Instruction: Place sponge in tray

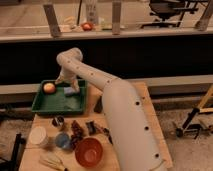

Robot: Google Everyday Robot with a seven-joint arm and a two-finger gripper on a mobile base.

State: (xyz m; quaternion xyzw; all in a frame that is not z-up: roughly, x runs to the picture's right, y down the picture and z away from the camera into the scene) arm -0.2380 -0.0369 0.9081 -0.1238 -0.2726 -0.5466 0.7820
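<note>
The dark-green tray (55, 105) sits at the back left of the wooden table. The light-blue sponge (70, 91) lies inside the tray near its back right corner, next to an orange fruit (48, 88). My gripper (68, 85) hangs at the end of the white arm, directly over the sponge and touching or nearly touching it. The gripper's tip is hidden against the sponge, so I cannot tell whether it holds it.
In front of the tray stand a small metal can (58, 121), a white cup (38, 136), a round blue cup (62, 141), a red-orange bowl (89, 151) and dark small items (77, 129). My arm's thick white link crosses the table's middle. A dark counter runs behind.
</note>
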